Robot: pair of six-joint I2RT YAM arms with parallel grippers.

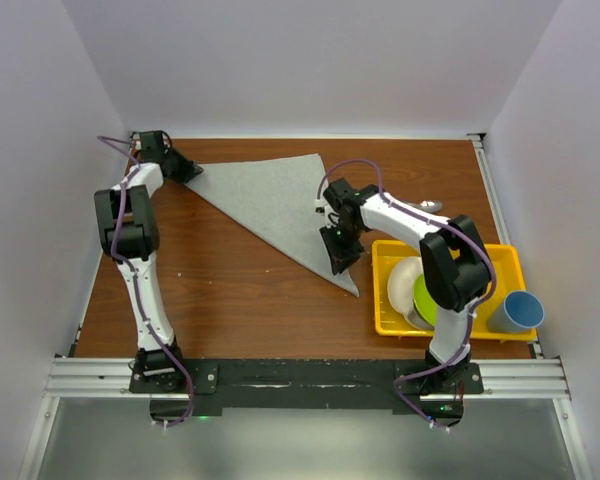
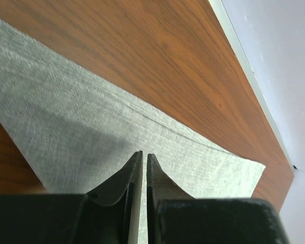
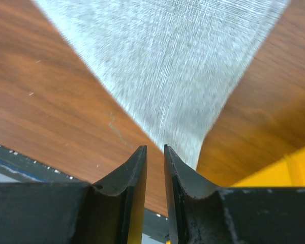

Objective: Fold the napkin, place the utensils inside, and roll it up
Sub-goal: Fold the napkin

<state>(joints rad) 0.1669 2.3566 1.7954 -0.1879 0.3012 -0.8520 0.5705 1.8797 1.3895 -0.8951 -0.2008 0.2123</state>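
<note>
Napkin [image 1: 270, 195] a folded triangle flat on the desk [image 1: 240, 290], left gripper [image 1: 185, 170] nearly pressed together at its far corner, grip unclear, right gripper [image 1: 342, 258] slightly spread at its near tip, yellow tray [image 1: 380, 290] holding white bowl [image 1: 402, 282] and green bowl [image 1: 424, 298], seen only from above

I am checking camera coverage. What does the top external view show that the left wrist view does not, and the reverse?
Only top external: the napkin as a whole triangle, the yellow tray with bowls, the blue cup, the right arm. Only left wrist: the left fingers up close, a narrow gap between them, and the napkin's layered edge. Both: the grey napkin on the brown table.
</note>
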